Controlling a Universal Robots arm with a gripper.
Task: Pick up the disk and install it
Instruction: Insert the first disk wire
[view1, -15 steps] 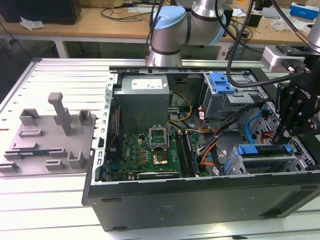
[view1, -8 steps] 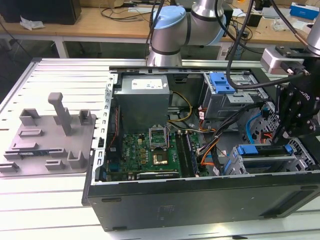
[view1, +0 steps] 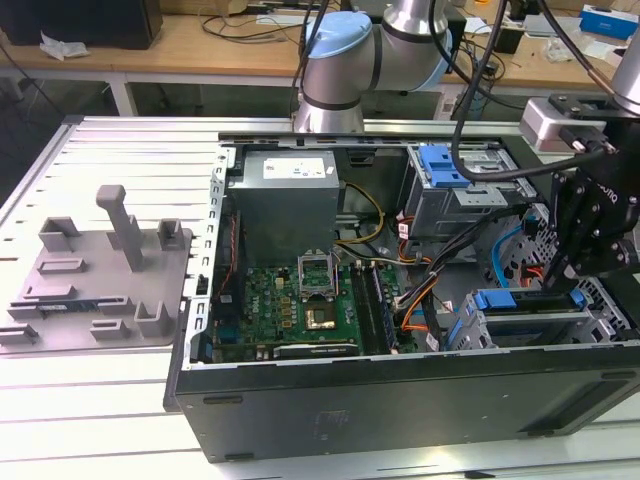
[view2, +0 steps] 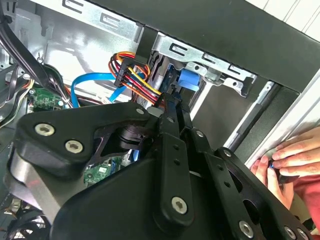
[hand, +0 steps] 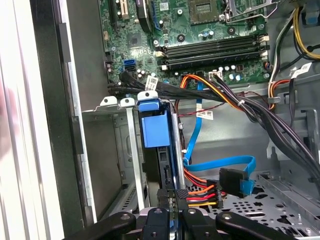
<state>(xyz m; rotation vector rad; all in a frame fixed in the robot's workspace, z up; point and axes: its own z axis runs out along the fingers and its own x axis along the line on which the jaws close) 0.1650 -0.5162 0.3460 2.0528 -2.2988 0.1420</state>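
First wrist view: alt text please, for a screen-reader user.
The gripper is down inside an open computer case, at a drive bay where the disk sits on edge with its blue carrier showing. Beyond lie the green motherboard and blue, orange and black cables.

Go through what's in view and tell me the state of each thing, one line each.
Computer case: lying on its side, side panel off, insides exposed.
Disk: standing on edge in the drive cage, blue carrier end showing.
Gripper: down inside the case at the disk's edge.
Processor socket: open, lid raised.
Memory slots: empty.
Hands: beyond the case, holding a small dark object.
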